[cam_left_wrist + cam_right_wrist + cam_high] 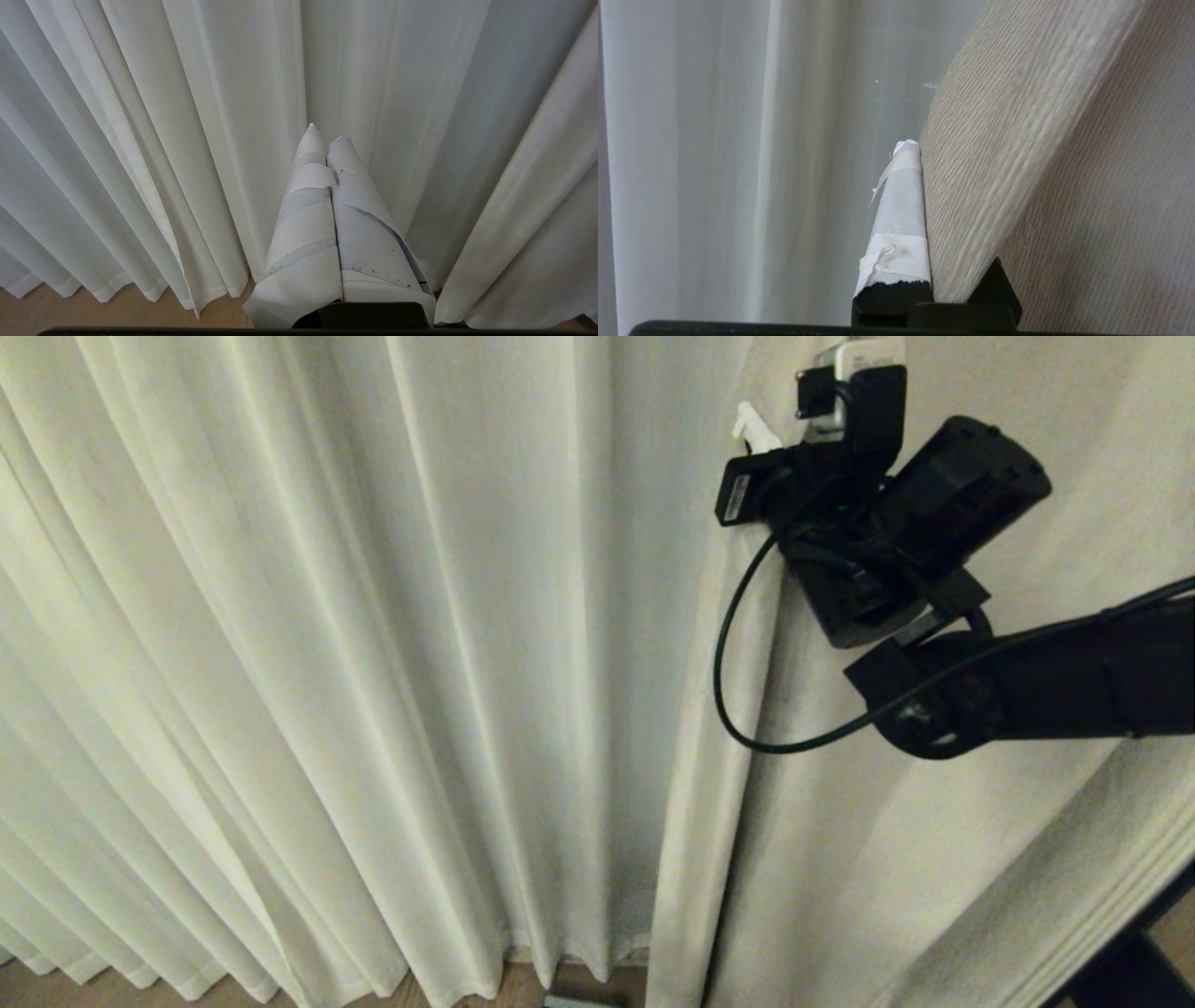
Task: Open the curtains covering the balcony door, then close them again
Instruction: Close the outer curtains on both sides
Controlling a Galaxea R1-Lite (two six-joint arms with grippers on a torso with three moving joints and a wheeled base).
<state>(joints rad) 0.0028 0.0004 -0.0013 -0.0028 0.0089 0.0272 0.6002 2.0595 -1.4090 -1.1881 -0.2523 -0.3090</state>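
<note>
Curtains (pixel 373 644) fill nearly every view; we count two cream-white panels, hanging shut w/ their inner edges meeting just right of centre in the head view. The left panel falls in many soft pleats; the right panel (pixel 934 859) is pulled taut on a slant. Hems reach down to the wood floor (pixel 56 985).

We have two grippers, each w/ tape-wrapped fingers. Our right gripper (pixel 758 429) is high up at the right panel's inner edge, black arm coming in from the right, one cable looping below it. Head view shows only a white fingertip poking past the fabric edge. The right wrist view adds the detail: one taped finger (pixel 901 219) lies flat against the ribbed weave of the right panel (pixel 1041 163), the other is hidden behind the cloth, so the jaws are clamped on that panel's edge. The left panel (pixel 714 163) hangs just beyond.

Our left gripper (pixel 327 133) shows only in its own wrist view, low, pointing at the pleats (pixel 187 140) near the hems, apart from them, jaws together on nothing.

No door glass shows in any view.
</note>
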